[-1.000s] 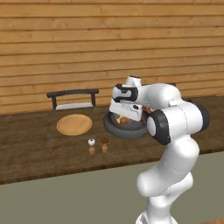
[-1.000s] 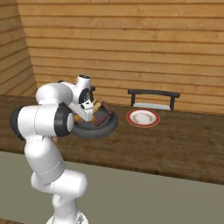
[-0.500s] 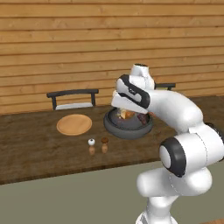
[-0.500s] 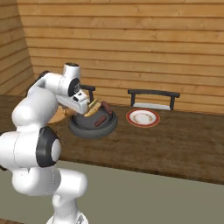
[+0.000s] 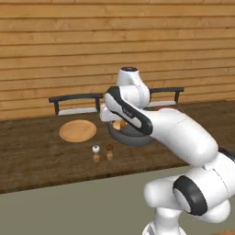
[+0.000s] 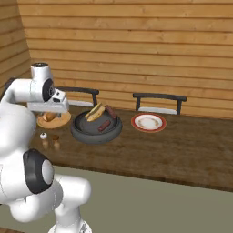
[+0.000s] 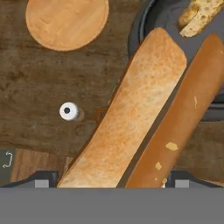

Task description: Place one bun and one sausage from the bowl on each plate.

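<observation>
The pincer pinches a bun lengthwise between widely spread fingers, holding it clear of the desk. From the hand view the bun slants across the picture, with its far end over the rim of the dark grey bowl and the wooden plate off to one side. From the right base view it hangs just beside the bowl, on the side toward the wooden plate. A second bun and two sausages lie in the bowl. The red-rimmed plate sits on the bowl's other side, apart from it. Two small shakers stand side by side on the desk in front of the wooden plate.
</observation>
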### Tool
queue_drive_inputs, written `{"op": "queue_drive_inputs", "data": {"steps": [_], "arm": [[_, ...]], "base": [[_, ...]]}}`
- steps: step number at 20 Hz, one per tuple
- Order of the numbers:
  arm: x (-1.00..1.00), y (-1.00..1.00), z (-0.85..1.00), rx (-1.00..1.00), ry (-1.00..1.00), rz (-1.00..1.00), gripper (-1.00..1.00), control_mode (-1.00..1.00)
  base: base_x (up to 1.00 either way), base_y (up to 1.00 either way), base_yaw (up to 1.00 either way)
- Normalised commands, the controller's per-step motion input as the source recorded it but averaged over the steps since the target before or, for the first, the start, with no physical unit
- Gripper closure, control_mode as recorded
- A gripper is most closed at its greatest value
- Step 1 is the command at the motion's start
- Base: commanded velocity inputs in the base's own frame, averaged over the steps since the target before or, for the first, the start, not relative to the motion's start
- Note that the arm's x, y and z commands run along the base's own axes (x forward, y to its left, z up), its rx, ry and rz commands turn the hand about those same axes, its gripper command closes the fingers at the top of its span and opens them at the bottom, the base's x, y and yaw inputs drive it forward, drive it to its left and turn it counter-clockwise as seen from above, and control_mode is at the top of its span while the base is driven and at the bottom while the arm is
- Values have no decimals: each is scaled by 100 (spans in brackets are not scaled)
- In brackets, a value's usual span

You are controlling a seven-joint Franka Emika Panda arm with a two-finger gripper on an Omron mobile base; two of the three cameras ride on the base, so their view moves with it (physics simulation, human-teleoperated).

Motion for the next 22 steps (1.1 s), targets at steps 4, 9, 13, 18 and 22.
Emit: {"op": "queue_drive_inputs", "data": {"steps": [4, 9, 13, 18, 22], "arm": [[26, 77, 0, 1, -12, 31, 100, -100], [87, 85, -1, -5, 10, 37, 100, -100], [91, 60, -3, -18, 27, 39, 100, -100], [10, 7, -35, -7, 1, 19, 100, -100], [25, 30, -52, -4, -1, 18, 100, -100]], "base": [[0, 0, 0], [0, 0, 0], [0, 0, 0], [0, 0, 0], [0, 0, 0]]}}
